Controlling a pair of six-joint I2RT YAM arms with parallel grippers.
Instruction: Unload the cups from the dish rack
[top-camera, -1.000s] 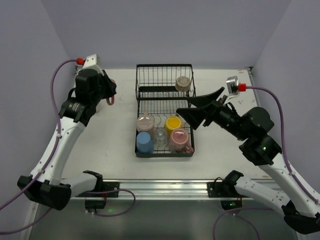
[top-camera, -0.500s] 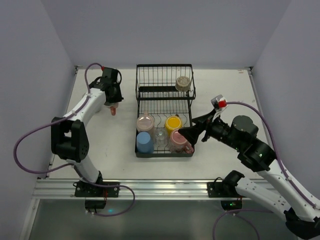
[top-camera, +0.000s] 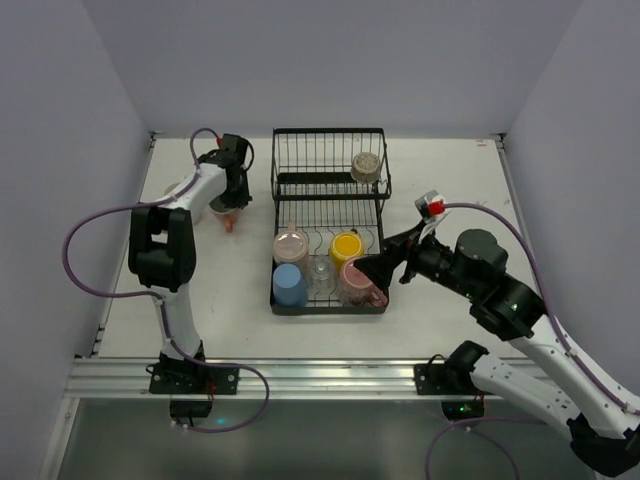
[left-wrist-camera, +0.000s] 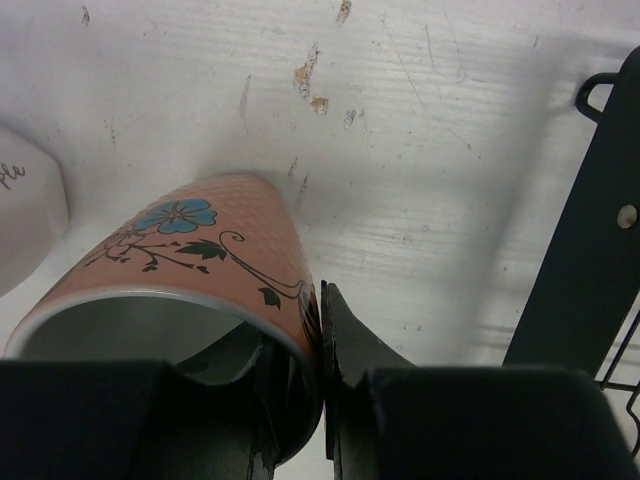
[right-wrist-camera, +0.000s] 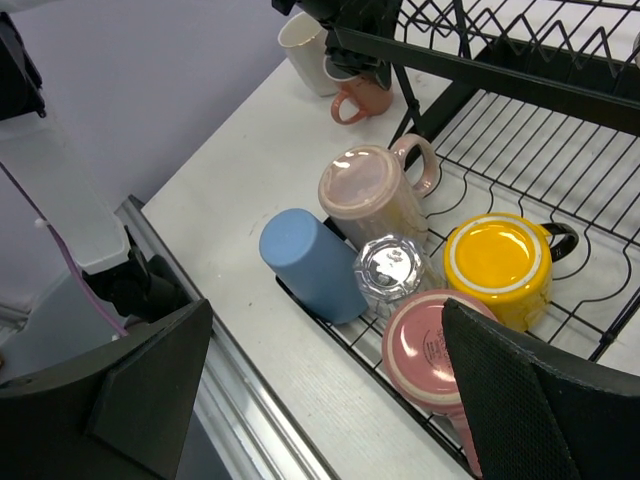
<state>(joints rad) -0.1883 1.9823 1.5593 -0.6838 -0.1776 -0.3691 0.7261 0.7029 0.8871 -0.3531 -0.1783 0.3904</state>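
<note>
The black wire dish rack (top-camera: 330, 200) stands mid-table. Its lower tier holds a pale pink mug (top-camera: 291, 245), a yellow cup (top-camera: 347, 245), a blue cup (top-camera: 289, 285), a clear glass (top-camera: 320, 272) and a pink cup (top-camera: 356, 281), all upside down. A grey-beige cup (top-camera: 366, 165) sits on the upper shelf. My left gripper (top-camera: 232, 203) is shut on the rim of a salmon-pink flowered mug (left-wrist-camera: 190, 250), low at the table left of the rack, one finger inside the mug. My right gripper (right-wrist-camera: 328, 308) is open wide above the pink cup (right-wrist-camera: 430, 350).
A white cup (left-wrist-camera: 25, 220) stands on the table just left of the salmon mug; it also shows in the top view (top-camera: 200, 207). The rack's black frame (left-wrist-camera: 590, 270) is close on the left gripper's right. The table's front rail (top-camera: 320, 372) runs below the rack.
The left arm has swung in and lowered the salmon mug to the table beside the white cup. The right gripper has come down over the rack's front right corner.
</note>
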